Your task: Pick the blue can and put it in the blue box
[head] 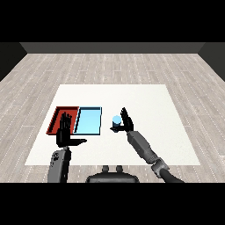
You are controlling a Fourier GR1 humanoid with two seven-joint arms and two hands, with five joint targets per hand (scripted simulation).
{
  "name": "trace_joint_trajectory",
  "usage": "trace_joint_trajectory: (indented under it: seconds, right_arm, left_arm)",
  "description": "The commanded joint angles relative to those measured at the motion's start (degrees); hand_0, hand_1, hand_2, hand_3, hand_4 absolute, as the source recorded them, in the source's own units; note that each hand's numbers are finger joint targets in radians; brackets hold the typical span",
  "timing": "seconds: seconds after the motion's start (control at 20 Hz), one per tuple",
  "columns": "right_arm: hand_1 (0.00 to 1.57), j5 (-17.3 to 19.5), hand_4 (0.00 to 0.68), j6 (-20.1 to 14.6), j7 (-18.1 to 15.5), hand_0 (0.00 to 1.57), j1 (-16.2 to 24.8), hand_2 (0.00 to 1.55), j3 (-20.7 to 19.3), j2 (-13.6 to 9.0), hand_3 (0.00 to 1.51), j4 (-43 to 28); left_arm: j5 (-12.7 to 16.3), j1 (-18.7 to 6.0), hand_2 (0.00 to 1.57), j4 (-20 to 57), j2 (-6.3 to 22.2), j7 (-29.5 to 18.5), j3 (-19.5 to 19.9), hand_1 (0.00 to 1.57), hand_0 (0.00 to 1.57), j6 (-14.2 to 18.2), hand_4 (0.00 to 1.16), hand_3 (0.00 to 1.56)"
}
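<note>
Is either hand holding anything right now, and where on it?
The right hand is open beside the blue can, which stands just right of the light blue tray. The left hand holds nothing, fingers straight.

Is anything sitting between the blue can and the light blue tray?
No. In the head view only bare white table separates the blue can from the light blue tray.

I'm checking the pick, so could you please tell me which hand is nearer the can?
Right. The right hand is at the can, its fingers open beside it. The left hand is far off, over the red tray, beyond the blue tray.
</note>
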Motion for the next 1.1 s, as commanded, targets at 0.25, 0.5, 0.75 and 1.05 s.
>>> trace_joint_trajectory:
  seconds: [0.25,0.5,0.75,1.05]
  right_arm:
    - [0.0,-5.13,0.0,0.76,-2.98,0.0,-4.87,0.0,4.15,0.0,0.0,7.21]
    - [0.0,-12.52,0.0,-0.31,-3.13,0.0,-7.63,0.0,9.29,0.0,0.0,8.15]
    - [1.06,-12.61,0.177,-5.23,-6.36,1.06,-8.22,1.22,10.91,0.0,1.13,12.77]
    - [1.56,-11.97,0.676,-11.11,-0.36,1.56,-9.09,1.48,12.77,0.0,1.44,11.6]
  left_arm:
    - [0.3,3.55,0.0,-0.49,0.31,-2.48,-0.02,0.0,0.0,-1.83,0.0,0.0]
    - [-1.2,-2.06,0.0,3.36,-0.89,-2.35,-0.61,0.0,0.0,0.52,0.0,0.0]
    - [0.06,-1.03,0.0,0.44,-0.29,-0.39,-0.21,0.0,0.0,0.07,0.0,0.0]
    - [0.16,-2.38,0.0,0.59,-1.91,1.26,-1.62,0.0,0.0,0.99,0.0,0.0]
